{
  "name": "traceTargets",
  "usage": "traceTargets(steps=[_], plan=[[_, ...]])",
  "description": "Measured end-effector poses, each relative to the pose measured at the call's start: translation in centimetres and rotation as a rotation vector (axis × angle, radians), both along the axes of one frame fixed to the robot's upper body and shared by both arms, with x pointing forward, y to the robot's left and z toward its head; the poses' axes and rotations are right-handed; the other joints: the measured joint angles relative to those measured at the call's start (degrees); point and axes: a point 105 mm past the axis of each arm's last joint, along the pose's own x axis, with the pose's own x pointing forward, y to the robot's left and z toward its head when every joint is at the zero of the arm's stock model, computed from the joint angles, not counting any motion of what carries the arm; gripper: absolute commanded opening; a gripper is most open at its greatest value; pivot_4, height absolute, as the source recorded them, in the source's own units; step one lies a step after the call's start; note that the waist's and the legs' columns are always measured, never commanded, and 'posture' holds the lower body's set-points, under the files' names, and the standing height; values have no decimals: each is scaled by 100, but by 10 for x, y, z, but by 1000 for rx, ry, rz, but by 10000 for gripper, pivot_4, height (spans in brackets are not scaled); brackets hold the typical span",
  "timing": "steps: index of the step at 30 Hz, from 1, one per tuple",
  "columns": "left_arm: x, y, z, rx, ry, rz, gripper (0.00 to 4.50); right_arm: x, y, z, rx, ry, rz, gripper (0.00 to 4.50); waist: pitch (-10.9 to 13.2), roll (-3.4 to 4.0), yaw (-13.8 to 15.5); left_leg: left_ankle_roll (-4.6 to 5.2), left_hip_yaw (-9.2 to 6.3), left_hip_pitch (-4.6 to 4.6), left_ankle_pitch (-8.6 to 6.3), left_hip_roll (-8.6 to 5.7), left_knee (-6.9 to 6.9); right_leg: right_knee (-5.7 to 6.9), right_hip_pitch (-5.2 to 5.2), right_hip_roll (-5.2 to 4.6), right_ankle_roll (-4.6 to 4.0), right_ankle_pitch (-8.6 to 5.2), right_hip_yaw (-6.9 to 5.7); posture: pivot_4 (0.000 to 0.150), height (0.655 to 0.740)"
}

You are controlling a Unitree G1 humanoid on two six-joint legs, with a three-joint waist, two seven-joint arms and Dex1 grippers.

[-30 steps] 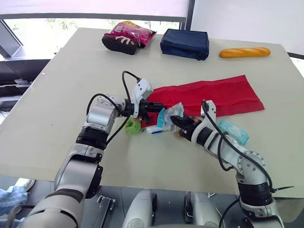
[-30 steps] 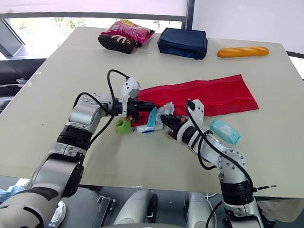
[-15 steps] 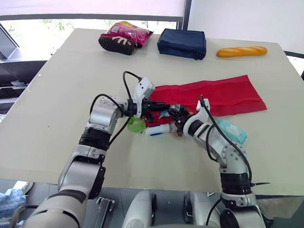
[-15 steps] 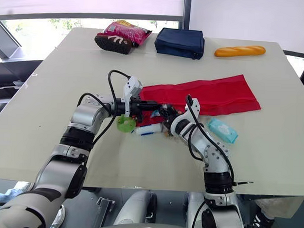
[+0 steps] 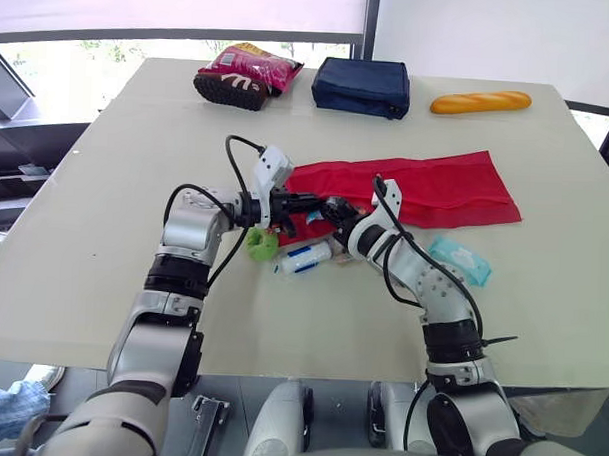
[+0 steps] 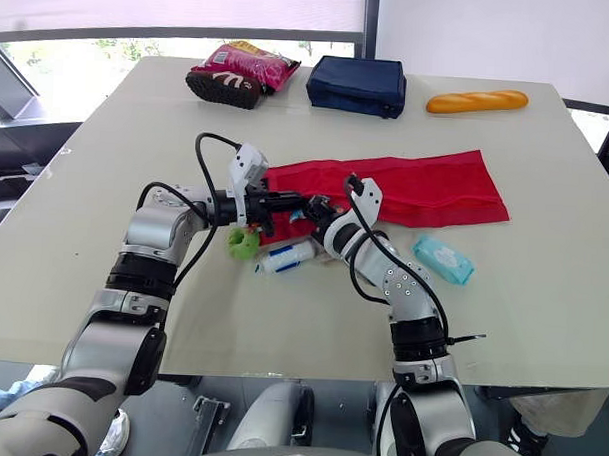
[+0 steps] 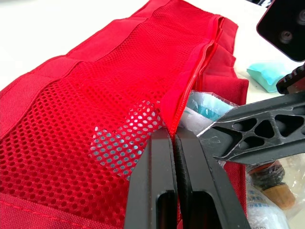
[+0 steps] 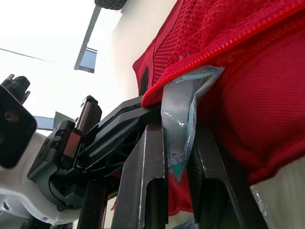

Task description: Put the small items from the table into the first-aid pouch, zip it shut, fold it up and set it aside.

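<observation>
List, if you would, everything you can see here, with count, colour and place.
table: 1, beige, under everything
pouch: 1, red, unfolded at the table's middle, zip open
navy bag: 1, dark blue, far edge, middle
snack pack: 1, pink, far edge, left
shoe: 1, dark brown, beside the snack pack
bread: 1, orange-yellow, far edge, right
wipes: 1, teal, on the table right of the right arm
green item: 1, green, on the table by the left arm
tube: 1, white and blue, near side of the pouch's left end
bottle: 1, dark with tan cap, beside the pouch's open edge
packet: 1, clear, partly under the zip edge
left gripper: 1, black, shut on the pouch's zip edge
right gripper: 1, black, shut on the packet
</observation>
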Motion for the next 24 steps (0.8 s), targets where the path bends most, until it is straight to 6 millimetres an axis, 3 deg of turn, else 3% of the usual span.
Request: traceTargets(steps=[11,13,14,17,24], plan=[[1,0,-1,17,-18,4,976,2,-2,0,-46,-20,-20,354,0,0,1,-2,-1,-1,1,0,0,3,0,0,-1,0,0,1500,7164],[-2,-4,2,13,-26,-37,976,7,-12,-2,-54,-3,-74,354,0,0,21,-2,-1,-3,1,-1,0,2,0,-1,-1,0,-1,1500,7164],[-7,-17,1,4,-31,-111,976,12,-22,-7,-71,29,-132,354,0,1,29,-1,3,-6,1,-5,0,-4,-1,-5,1,1,3,1500,7164],[-12,-24,1,3,-29,-154,976,16,-29,-9,-64,41,-171,354,0,1,3,-1,2,-6,1,-3,-6,-3,-5,-2,0,0,2,1500,7164],[-14,-28,3,1,-40,-176,976,17,-28,-9,-72,26,-168,354,0,2,0,-1,3,-7,1,-2,-12,-3,-9,-2,-1,0,3,1500,7164]])
